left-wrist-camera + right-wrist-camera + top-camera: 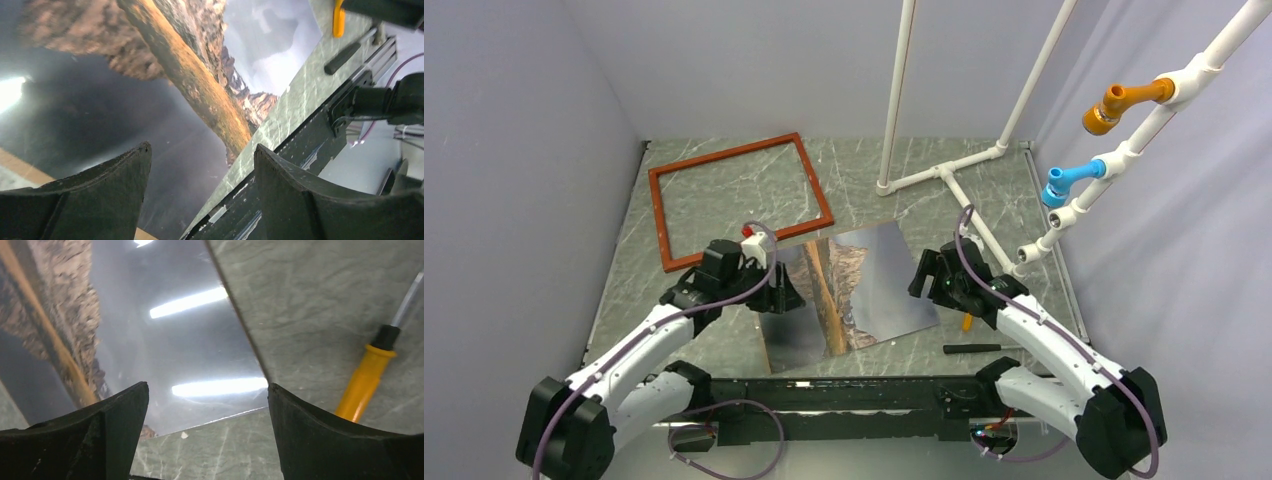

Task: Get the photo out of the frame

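Plainly, the left gripper (pixel 200 150) and right gripper (pixel 207 390) are both hanging wide open, gripping nothing, over the glossy photo (pixel 864 280), which is lying flat on the marbled table (pixel 874 160), glare washing out its sky, its left edge partly hiding under the left wrist, just beside the thin reddish wooden frame (pixel 724 153).

Both arms were built of white shell links joined by bulky black joints, as seen on the left arm (pixel 639 345) and the right arm (pixel 1049 345). A thin purple cable (pixel 724 300) was run along each, looped loose near base and wrist. The left gripper (pixel 200 150) and right gripper (pixel 207 386) were fitted with matte black, wedge-shaped fingers (pixel 100 435), curved along the inner edges.
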You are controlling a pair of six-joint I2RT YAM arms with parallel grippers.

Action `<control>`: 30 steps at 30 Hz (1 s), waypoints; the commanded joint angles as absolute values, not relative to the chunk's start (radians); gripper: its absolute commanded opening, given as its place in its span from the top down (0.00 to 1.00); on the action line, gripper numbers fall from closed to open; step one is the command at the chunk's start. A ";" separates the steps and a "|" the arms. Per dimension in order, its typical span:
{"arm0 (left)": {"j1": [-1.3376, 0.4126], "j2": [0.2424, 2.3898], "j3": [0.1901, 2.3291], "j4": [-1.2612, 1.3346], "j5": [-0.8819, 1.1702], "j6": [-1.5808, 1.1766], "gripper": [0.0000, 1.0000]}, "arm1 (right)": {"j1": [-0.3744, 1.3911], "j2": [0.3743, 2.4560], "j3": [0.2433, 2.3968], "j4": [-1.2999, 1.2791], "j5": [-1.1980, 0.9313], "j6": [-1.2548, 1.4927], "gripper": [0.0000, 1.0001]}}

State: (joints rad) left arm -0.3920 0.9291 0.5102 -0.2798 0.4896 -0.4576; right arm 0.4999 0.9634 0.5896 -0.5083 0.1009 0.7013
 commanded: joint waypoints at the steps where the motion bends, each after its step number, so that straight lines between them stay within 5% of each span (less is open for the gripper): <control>1: -0.530 1.006 0.559 -0.216 0.375 -0.472 0.22 | 0.414 0.961 0.598 -0.558 0.128 0.763 0.10; 14: -0.730 1.282 0.711 -0.247 0.187 -0.493 0.23 | 0.253 0.866 0.435 -0.502 0.006 0.819 0.13; 30: -0.736 1.212 0.663 -0.317 -0.075 -0.564 0.22 | 0.244 0.903 0.375 -0.401 -0.130 0.757 0.22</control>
